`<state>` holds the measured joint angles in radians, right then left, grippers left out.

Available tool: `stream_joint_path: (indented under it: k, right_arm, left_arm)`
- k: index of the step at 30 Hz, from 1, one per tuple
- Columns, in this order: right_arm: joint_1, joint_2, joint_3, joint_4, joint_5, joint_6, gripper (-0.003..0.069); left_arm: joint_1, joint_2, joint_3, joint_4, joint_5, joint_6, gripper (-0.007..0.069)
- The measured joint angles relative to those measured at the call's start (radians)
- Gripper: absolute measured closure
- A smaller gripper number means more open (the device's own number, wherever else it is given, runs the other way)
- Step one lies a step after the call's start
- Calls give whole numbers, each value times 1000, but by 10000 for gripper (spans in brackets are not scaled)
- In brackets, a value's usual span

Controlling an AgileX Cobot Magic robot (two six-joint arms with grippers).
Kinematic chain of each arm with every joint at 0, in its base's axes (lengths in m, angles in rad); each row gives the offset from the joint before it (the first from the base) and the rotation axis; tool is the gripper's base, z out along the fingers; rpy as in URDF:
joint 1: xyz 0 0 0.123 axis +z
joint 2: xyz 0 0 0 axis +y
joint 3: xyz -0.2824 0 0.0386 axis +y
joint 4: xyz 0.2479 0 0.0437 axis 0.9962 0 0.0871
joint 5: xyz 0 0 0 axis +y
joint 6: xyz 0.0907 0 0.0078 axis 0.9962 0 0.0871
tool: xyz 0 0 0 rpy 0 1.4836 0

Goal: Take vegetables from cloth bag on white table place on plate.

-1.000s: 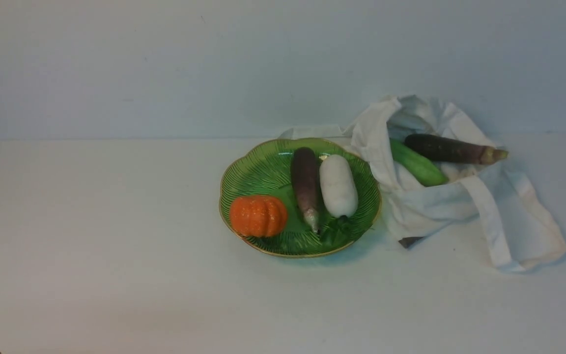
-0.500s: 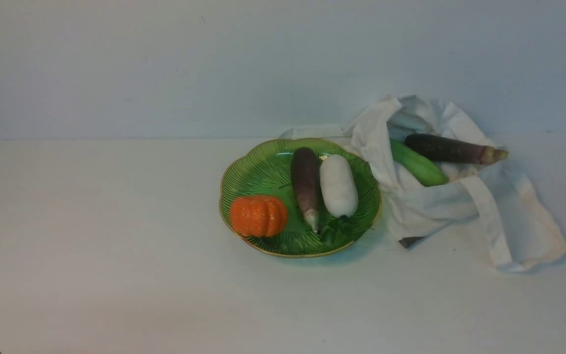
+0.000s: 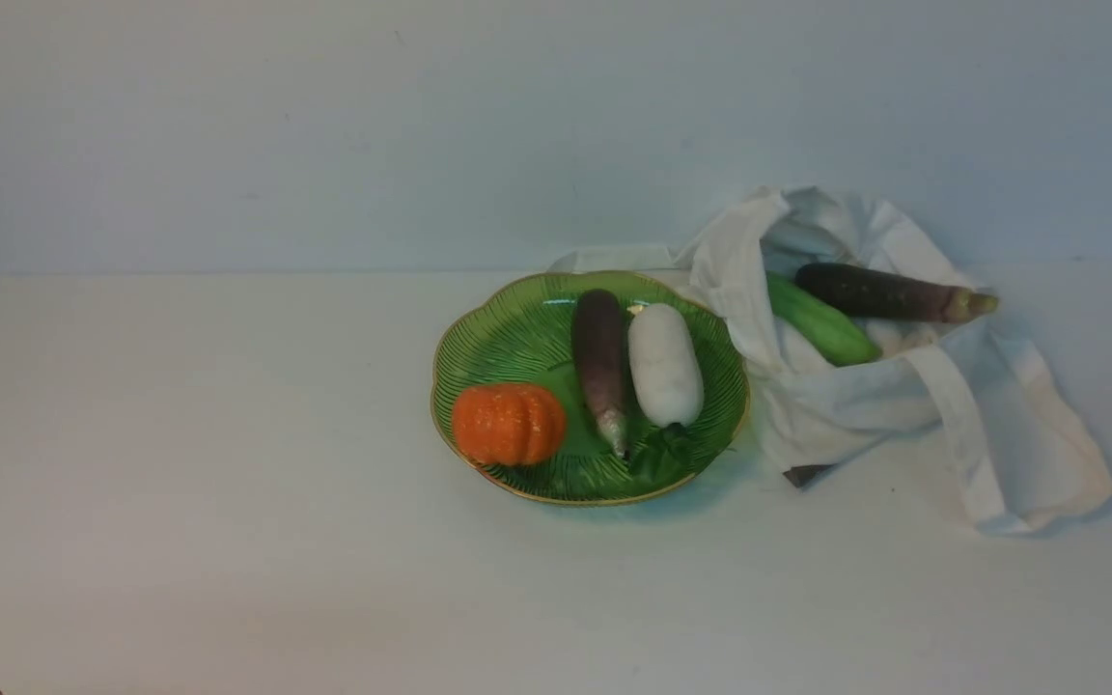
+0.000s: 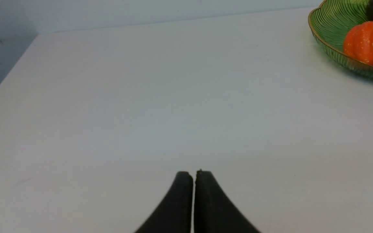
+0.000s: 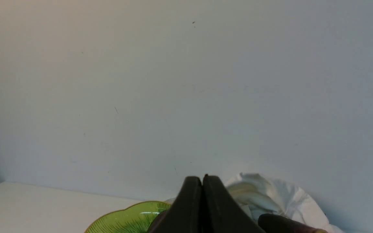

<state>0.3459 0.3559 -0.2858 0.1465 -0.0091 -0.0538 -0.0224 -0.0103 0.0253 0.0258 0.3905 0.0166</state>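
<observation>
two to fetch from mouth of cloth bag (image 3: 903,405), right of plate (image 3: 498,328): cucumber (image 3: 821,323) and far eggplant (image 3: 870,291); left gripper (image 4: 194,173) and right gripper (image 5: 202,177) both pressed shut, empty; judged light, rigid, slick, so grip eggplant mid-length across narrow width, clear of loose fabric.

Camera layout: one front view, two wrist views.
Front view looks forward and slightly down over the desk (image 3: 228,483) toward the wall (image 3: 324,125). Left wrist view skims low over the desk behind the left pincer (image 4: 194,173); right wrist view faces the wall past the right pincer (image 5: 202,177). All share the plate (image 3: 508,328).
</observation>
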Motion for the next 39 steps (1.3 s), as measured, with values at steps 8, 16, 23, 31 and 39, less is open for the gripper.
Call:
stream_joint_path:
  k: [8,16,23,31,39]
  right_arm:
    - [0,0,0,3,9,0,673]
    - [-4,-81,92,1,81,-70,673]
    - [-143,-238,276,-38,158,-79,673]
    - [-281,-355,314,-41,282,-5,673]
    - [-296,-367,312,-43,368,3,673]
  left_arm:
    - [0,0,0,0,0,0,629]
    - [0,0,0,0,0,0,629]
    - [0,0,0,0,0,0,629]
    - [0,0,0,0,0,0,629]
    - [0,0,0,0,0,0,629]
